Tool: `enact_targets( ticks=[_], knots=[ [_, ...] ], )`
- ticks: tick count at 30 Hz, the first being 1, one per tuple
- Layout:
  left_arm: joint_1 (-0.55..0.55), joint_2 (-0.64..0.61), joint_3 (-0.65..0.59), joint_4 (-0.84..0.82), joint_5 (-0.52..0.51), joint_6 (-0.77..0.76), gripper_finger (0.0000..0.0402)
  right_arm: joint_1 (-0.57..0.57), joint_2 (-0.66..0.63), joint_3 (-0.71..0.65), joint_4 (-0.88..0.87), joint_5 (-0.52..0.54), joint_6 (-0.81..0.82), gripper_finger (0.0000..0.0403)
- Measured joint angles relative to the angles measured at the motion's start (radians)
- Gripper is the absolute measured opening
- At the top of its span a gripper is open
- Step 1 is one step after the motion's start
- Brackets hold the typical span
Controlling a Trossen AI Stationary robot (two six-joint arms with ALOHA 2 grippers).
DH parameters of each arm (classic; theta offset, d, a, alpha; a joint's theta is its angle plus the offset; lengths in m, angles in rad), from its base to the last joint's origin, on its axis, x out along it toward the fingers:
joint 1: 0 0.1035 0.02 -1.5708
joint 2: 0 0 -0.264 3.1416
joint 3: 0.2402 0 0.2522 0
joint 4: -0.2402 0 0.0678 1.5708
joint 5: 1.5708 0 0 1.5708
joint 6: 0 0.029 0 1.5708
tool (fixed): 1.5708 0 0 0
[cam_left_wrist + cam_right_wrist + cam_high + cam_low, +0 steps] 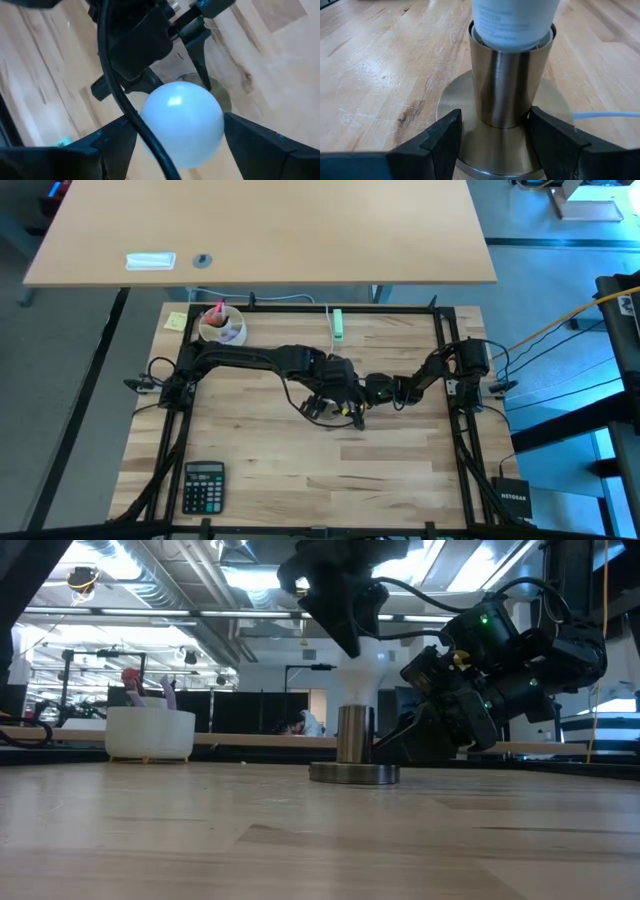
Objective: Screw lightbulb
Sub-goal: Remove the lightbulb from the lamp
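White lightbulb [182,122] is sitting between your left gripper's [180,137] fingers, gaps showing; your right gripper [495,135] is clamping the brass socket [510,80].

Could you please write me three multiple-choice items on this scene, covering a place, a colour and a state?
1. Where is the calculator?
A. Touching the socket
B. Near a corner of the table on the left arm's side, far from the socket
C. Under the right arm

2. What colour is the lightbulb?
A. White
B. Amber
C. Green

3. How does the lightbulb sit?
A. Lying on its side on the table
B. Upright, with its base in the socket
C. Lifted clear of the socket

Answers:
1 B: the high view shows it alone by that corner.
2 A: the left wrist view shows a white head.
3 B: the right wrist view shows its base inside the socket's rim.
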Motion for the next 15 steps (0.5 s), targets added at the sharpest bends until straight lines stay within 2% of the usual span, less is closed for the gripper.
enact_targets(
  ticks=[5, 10, 15],
  knots=[
    [0.000, 0.016, -0.002, 0.001, -0.024, -0.048, 0.0307, 0.000, 0.000, 0.000, 0.000, 0.000, 0.001, 0.0227],
    [-0.016, 0.027, -0.002, 0.000, -0.034, 0.051, 0.0318, 0.000, 0.000, 0.000, 0.001, 0.003, -0.002, 0.0227],
    [-0.022, 0.027, -0.002, -0.008, -0.037, 0.122, 0.0308, 0.000, 0.000, 0.000, 0.001, 0.005, -0.003, 0.0227]
  ],
)
